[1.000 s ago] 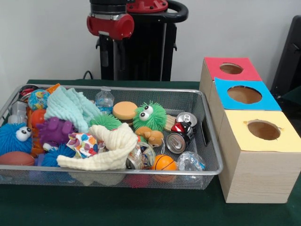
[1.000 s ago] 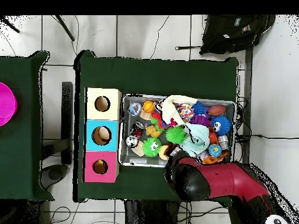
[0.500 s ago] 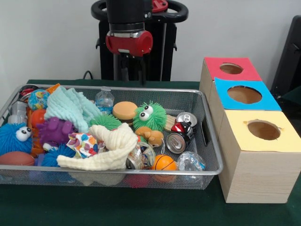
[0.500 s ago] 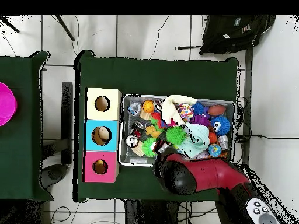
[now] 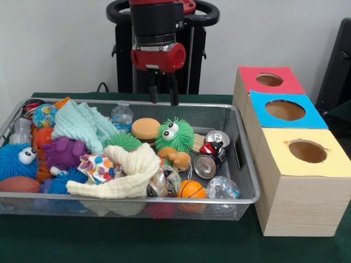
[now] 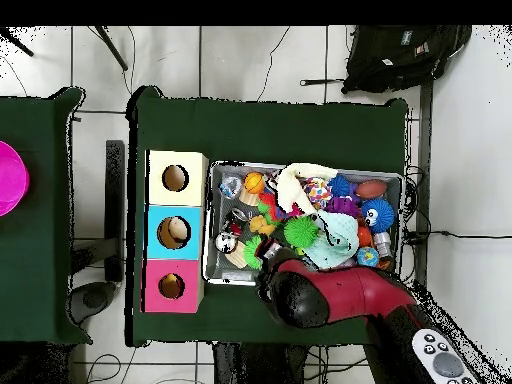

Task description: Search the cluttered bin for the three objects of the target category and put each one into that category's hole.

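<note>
**Three targets waiting below our open fingers**

We are swinging our gripper (image 5: 163, 96) in over the bin (image 5: 241, 181), fingers spread and empty. It is hovering above the round tan piece (image 5: 146, 129) and green furry toy (image 5: 174, 135), lower than half a second ago; the holed boxes (image 5: 285, 111) are standing well off sideways.

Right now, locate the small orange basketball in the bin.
In the front view, the basketball lies at the bin's near rim, right of centre, between the cream cloth and crumpled clear plastic.

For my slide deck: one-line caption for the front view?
Sawyer's open gripper hovers above a mesh bin crammed with toys, cloths and cans, beside three wooden boxes with red, blue and yellow holed tops.
</note>
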